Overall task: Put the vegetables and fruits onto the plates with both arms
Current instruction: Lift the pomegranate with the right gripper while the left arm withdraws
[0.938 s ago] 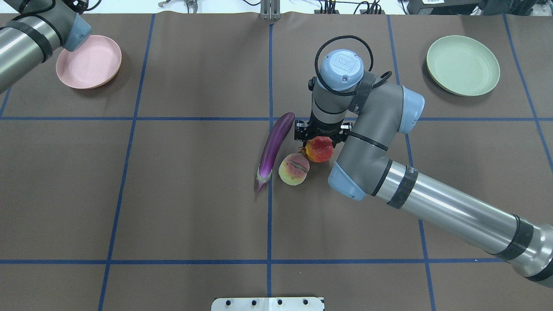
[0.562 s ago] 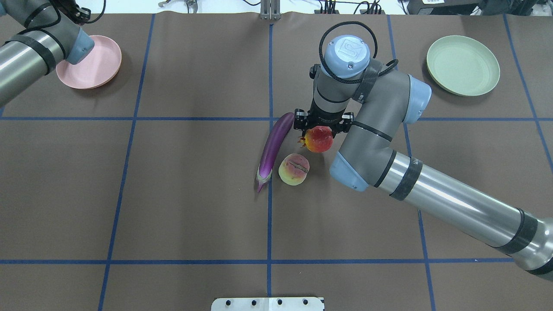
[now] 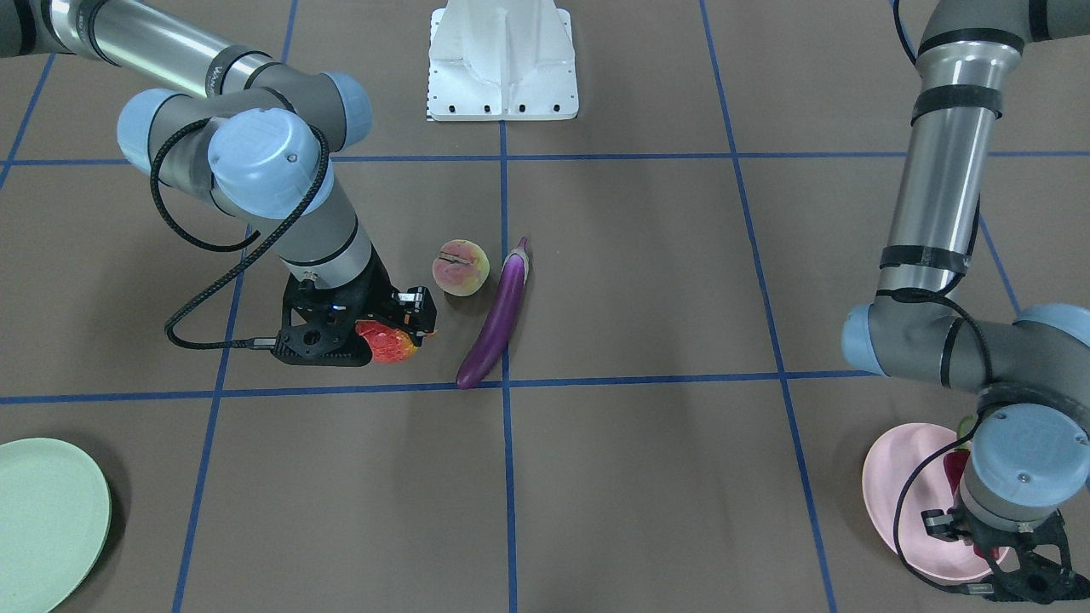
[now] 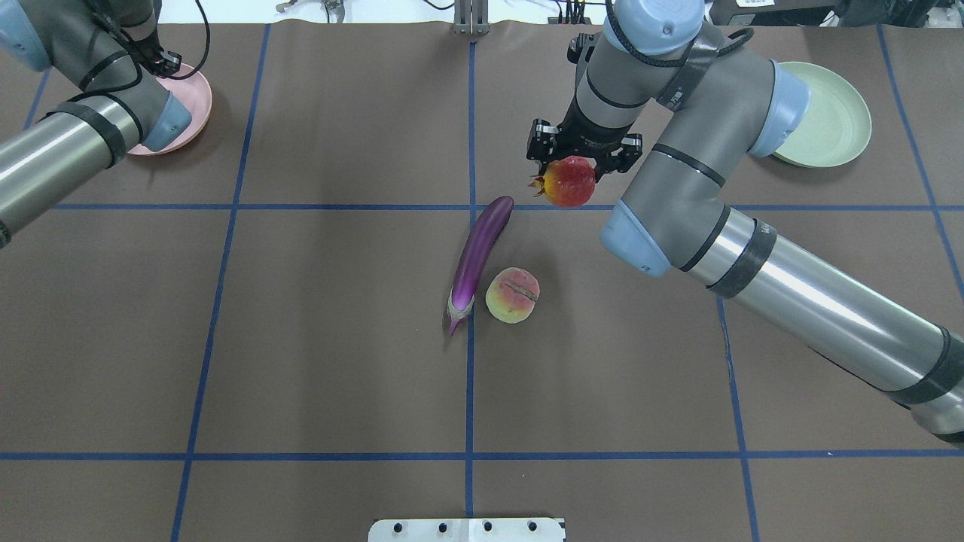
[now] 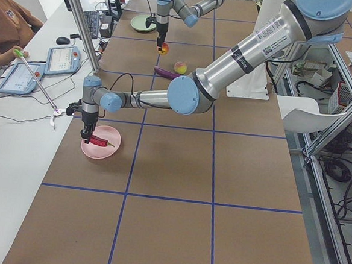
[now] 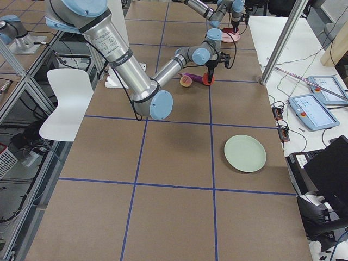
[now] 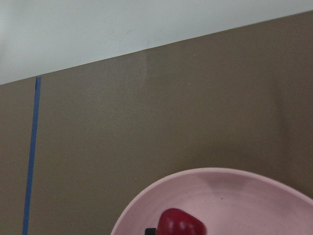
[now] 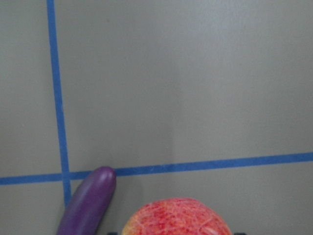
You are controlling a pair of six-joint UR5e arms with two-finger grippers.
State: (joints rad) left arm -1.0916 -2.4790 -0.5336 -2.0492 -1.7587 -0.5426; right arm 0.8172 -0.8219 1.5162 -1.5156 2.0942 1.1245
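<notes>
My right gripper (image 4: 572,172) is shut on the bumpy red-orange pomegranate (image 4: 570,183) and holds it above the table, beyond the eggplant's far tip. The purple eggplant (image 4: 477,260) and the peach (image 4: 512,295) lie side by side at the table's middle. The mint green plate (image 4: 836,128) at the far right is partly behind my right arm. My left gripper (image 3: 979,528) hangs over the pink plate (image 3: 894,485) at the far left. It is shut on the red chili pepper (image 5: 98,141), which shows low in the left wrist view (image 7: 181,223).
The white base block (image 3: 502,60) stands at the robot's edge of the table. An operators' desk with tablets (image 5: 63,57) runs along the far side. A white chair (image 6: 65,98) stands behind the robot.
My right gripper has risen with the pomegranate and carried it away from the peach toward the far side. My left arm has come down over the pink plate.
</notes>
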